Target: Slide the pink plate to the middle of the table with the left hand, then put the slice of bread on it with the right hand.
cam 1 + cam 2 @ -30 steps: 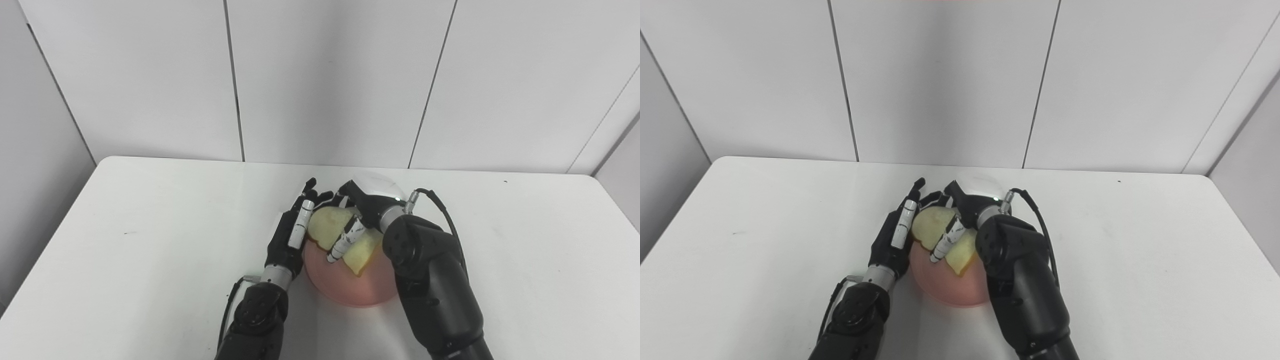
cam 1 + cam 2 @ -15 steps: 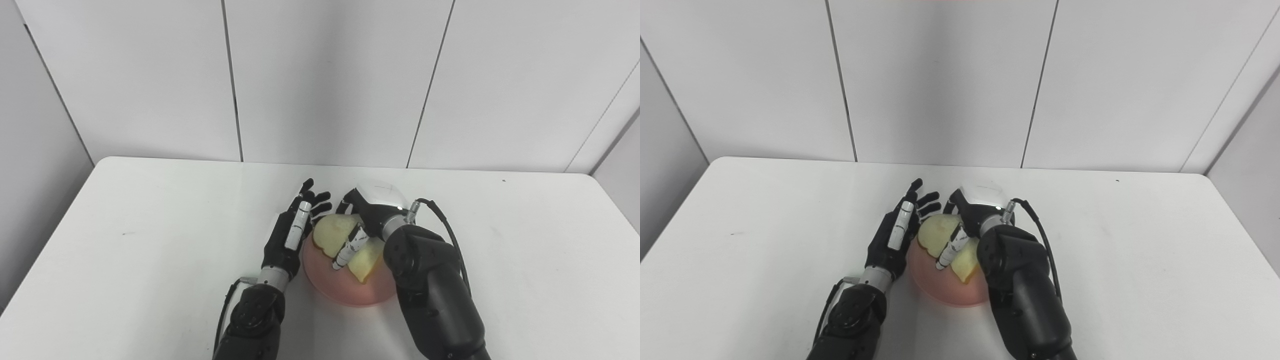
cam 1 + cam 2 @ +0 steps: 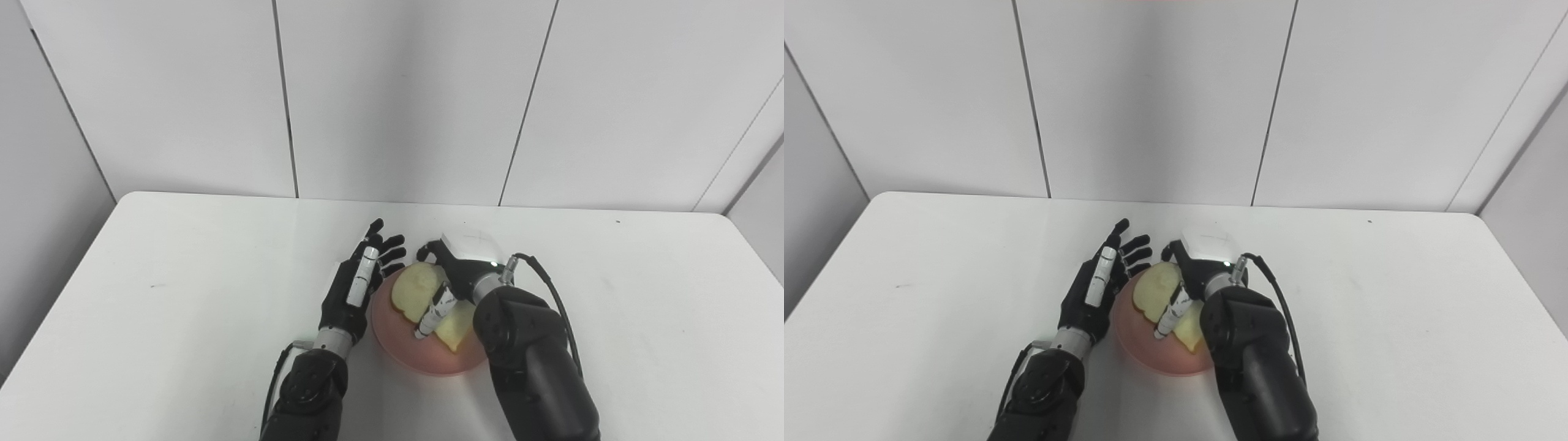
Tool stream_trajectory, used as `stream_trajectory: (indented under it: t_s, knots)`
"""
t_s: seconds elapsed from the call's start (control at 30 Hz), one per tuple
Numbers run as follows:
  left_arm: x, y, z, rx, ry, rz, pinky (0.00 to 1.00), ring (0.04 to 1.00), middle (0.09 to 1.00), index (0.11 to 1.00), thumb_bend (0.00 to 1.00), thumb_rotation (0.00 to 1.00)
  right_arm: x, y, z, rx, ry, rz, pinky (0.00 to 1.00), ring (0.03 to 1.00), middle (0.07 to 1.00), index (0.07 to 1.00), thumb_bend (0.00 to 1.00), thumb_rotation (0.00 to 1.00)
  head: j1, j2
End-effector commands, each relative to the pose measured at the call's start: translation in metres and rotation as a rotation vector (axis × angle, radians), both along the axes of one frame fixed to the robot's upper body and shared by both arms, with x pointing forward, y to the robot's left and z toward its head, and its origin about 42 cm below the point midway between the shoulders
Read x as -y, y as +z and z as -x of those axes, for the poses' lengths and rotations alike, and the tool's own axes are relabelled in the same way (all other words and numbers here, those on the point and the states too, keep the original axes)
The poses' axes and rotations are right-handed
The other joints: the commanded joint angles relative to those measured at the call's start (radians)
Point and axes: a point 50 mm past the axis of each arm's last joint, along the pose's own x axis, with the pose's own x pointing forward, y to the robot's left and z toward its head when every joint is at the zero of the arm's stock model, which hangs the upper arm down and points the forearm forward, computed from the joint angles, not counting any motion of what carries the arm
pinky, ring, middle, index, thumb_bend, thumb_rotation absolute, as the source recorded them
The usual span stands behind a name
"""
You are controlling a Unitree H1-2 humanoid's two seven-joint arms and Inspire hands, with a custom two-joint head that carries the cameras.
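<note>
The pink plate [image 3: 411, 360] lies near the middle of the white table [image 3: 184, 275]. A pale yellow slice of bread [image 3: 414, 286] rests low over the plate, tilted toward its far left rim. My right hand [image 3: 458, 269] is shut on the bread, thumb across its top and fingers behind its far edge. My left hand [image 3: 358, 285] stands open just left of the plate, fingers spread and pointing away, a little apart from the bread. The right forearm hides the plate's right side.
The table's far edge meets a white panelled wall [image 3: 398, 92]. Both forearms come in from the bottom edge on either side of the plate. A small dark speck [image 3: 153, 285] marks the table on the left.
The right hand has brought the bread down and nearer, lower over the plate. The left hand has drawn off the bread to the left and spread its fingers.
</note>
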Motion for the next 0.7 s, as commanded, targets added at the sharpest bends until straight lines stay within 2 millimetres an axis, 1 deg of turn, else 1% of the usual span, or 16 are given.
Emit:
stream_trajectory:
  t_s: [0.0,0.03,0.1,0.13,0.17,0.2,0.23,0.33,0.43,0.53,0.63,0.67]
  knots:
    - [-0.006,-0.023,0.009,-0.113,0.001,-0.013,0.75,0.808,0.824,0.928,0.78,0.87,-0.004,0.019,0.001,0.083,0.009,0.010,0.61,0.792,0.865,0.805,0.95,0.23,0.001,0.000]
    - [-0.007,-0.023,0.010,-0.114,0.001,-0.013,0.74,0.810,0.825,0.929,0.79,0.87,-0.004,0.018,0.002,0.083,0.011,0.014,0.66,0.815,0.877,0.814,0.97,0.25,0.000,0.002]
    - [-0.006,-0.023,0.010,-0.114,0.000,-0.015,0.73,0.813,0.827,0.928,0.80,0.87,-0.003,0.018,0.002,0.080,0.016,0.012,0.73,0.846,0.893,0.824,0.99,0.27,0.000,0.002]
    - [-0.006,-0.024,0.010,-0.115,0.000,-0.017,0.72,0.813,0.826,0.926,0.80,0.87,-0.002,0.018,0.002,0.078,0.018,0.011,0.79,0.872,0.903,0.832,1.00,0.30,0.000,0.002]
    - [-0.006,-0.025,0.010,-0.115,0.000,-0.018,0.71,0.812,0.824,0.925,0.80,0.87,-0.002,0.019,0.002,0.076,0.018,0.011,0.82,0.883,0.907,0.835,1.00,0.31,-0.004,0.002]
    - [-0.005,-0.025,0.010,-0.116,-0.002,-0.016,0.71,0.812,0.824,0.925,0.80,0.87,-0.002,0.020,0.002,0.074,0.018,0.014,0.82,0.884,0.907,0.835,1.00,0.31,-0.007,0.001]
    - [-0.005,-0.025,0.010,-0.116,-0.003,-0.014,0.71,0.813,0.822,0.922,0.80,0.86,-0.002,0.020,0.002,0.073,0.018,0.017,0.87,0.898,0.909,0.839,1.00,0.33,-0.007,0.001]
    - [-0.005,-0.026,0.010,-0.113,-0.007,-0.015,0.71,0.812,0.816,0.922,0.79,0.86,-0.001,0.023,0.001,0.072,0.015,0.019,0.94,0.918,0.906,0.841,1.00,0.33,-0.008,0.000]
    - [-0.005,-0.026,0.010,-0.117,-0.007,-0.016,0.71,0.814,0.821,0.926,0.81,0.86,-0.001,0.026,0.001,0.079,0.014,0.025,0.96,0.910,0.895,0.842,1.00,0.33,-0.008,0.000]
    - [-0.006,-0.027,0.011,-0.118,-0.006,-0.019,0.72,0.816,0.824,0.927,0.81,0.86,0.000,0.029,0.000,0.080,0.014,0.019,0.94,0.894,0.884,0.843,1.00,0.32,-0.008,0.000]
    - [-0.006,-0.026,0.011,-0.117,-0.004,-0.021,0.72,0.818,0.822,0.925,0.79,0.87,0.003,0.035,0.000,0.081,0.011,0.015,0.90,0.886,0.884,0.845,1.00,0.33,-0.012,0.003]
    - [-0.007,-0.026,0.011,-0.117,-0.003,-0.022,0.72,0.819,0.818,0.924,0.78,0.87,0.004,0.037,-0.001,0.081,0.009,0.012,0.87,0.881,0.885,0.843,1.00,0.32,-0.012,0.003]
